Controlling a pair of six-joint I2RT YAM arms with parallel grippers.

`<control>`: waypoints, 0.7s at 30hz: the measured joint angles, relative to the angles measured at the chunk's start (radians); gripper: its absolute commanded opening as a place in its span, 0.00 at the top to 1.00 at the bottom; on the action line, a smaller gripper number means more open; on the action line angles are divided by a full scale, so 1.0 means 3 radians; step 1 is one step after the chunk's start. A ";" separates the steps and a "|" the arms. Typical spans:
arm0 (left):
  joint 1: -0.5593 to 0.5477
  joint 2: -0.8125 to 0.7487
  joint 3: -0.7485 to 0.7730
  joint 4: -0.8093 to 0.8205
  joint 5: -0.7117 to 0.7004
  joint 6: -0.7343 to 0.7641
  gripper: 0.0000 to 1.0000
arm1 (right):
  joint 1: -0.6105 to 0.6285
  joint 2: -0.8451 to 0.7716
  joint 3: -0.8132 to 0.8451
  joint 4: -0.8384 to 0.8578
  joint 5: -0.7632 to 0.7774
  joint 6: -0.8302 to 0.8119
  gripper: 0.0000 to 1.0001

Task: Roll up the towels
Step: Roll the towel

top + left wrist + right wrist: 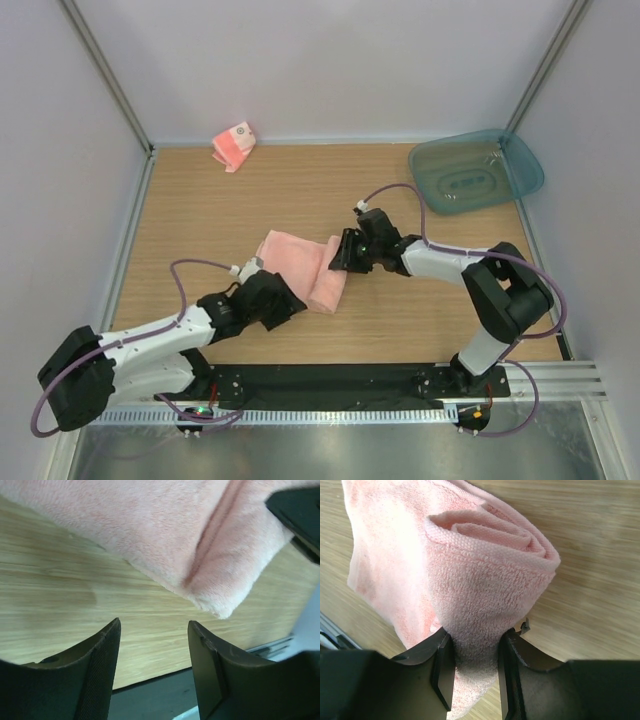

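The right gripper point(472, 652) pinches the rolled end of the plain towel point(296, 258), mid-table. The left gripper point(154, 635) gapes empty beside its near corner. The striped towel point(234, 148) lies at the far-left edge, its white mark point(241, 130) unreadable.

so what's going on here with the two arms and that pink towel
The right claw is shut on the rolled end of the larger pink towel, which is only partly rolled, with a flat part left. The left claw is open at the towel's near corner, holding nothing. The smaller striped towel lies bunched at the far left, not yet rolled.
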 measured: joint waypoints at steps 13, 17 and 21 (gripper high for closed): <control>-0.1270 0.0774 0.1588 -0.0978 -0.1612 0.1054 0.44 | 0.0004 -0.0053 0.0324 -0.0839 0.0145 -0.0173 0.64; -0.1570 0.1146 0.1717 -0.0899 -0.1929 0.1417 0.42 | 0.0008 -0.0052 0.0366 -0.0951 0.0142 -0.0192 0.64; -0.1751 0.1447 0.1778 -0.0779 -0.2167 0.1756 0.39 | 0.0018 -0.0052 0.0402 -0.1021 0.0142 -0.0210 0.64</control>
